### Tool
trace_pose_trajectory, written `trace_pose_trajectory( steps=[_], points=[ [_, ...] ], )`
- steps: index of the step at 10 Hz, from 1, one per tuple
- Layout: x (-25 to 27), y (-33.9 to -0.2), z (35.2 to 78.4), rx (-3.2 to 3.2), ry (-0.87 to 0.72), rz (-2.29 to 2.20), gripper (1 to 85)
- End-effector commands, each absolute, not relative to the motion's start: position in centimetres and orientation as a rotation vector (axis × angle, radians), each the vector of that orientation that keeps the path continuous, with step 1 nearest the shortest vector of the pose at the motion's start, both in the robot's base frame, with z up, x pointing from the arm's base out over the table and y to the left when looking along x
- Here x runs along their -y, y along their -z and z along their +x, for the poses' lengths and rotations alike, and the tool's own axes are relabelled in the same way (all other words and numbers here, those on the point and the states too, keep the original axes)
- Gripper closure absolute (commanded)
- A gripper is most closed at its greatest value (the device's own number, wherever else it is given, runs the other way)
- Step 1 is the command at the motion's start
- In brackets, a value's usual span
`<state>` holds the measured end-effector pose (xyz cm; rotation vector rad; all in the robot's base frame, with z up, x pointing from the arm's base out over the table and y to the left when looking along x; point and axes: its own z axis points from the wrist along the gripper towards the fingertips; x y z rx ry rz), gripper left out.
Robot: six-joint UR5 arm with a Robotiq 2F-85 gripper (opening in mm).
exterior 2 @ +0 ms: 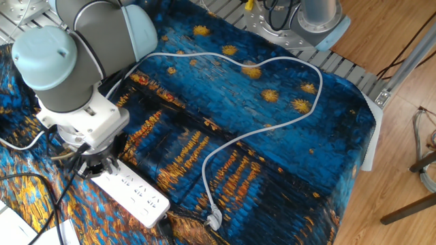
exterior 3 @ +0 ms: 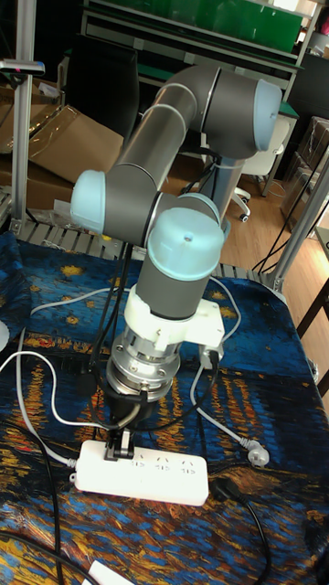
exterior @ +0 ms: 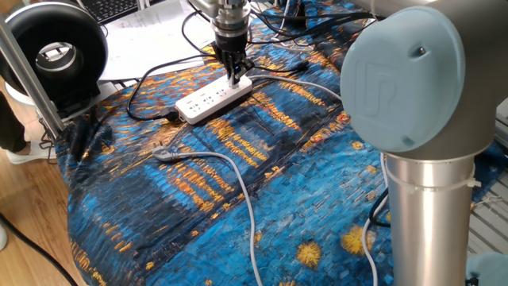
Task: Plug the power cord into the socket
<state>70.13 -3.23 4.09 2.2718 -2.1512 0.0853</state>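
Observation:
The socket (exterior: 208, 98) (exterior 2: 135, 198) (exterior 3: 146, 473) is a long white power strip lying flat on the blue patterned cloth. My gripper (exterior: 234, 74) (exterior 2: 96, 168) (exterior 3: 117, 446) points straight down at one end of the strip, the end away from its black lead. Its black fingers are close together, shut on the small plug of the power cord, and the tips touch the strip's top face. The power cord (exterior: 311, 86) (exterior 3: 38, 409) is thin and white and trails away over the cloth. The fingers hide the plug itself.
A thicker grey cable (exterior: 232, 172) (exterior 2: 272, 124) loops across the cloth, its loose metallic end (exterior: 163, 154) (exterior 2: 213, 219) lying beside the strip. Black cables (exterior: 143, 79) run behind the strip. A black round device (exterior: 54, 54) stands on a post at the table's far corner.

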Motion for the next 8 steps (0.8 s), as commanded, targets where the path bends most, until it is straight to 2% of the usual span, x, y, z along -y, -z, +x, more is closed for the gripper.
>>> trace_pose_trajectory(
  steps=[1, 5, 6, 7, 8],
  points=[
    [3.6, -3.9, 70.6, 2.159, -0.106, 2.265, 84.3],
    [2.2, -4.0, 70.0, 2.170, -0.096, 2.238, 83.3],
    [2.1, -3.9, 69.9, 2.167, -0.082, 2.241, 78.0],
    [2.3, -3.7, 69.8, 2.163, -0.080, 2.247, 79.0],
    [2.3, -3.2, 69.9, 2.158, -0.072, 2.259, 84.3]
  ],
)
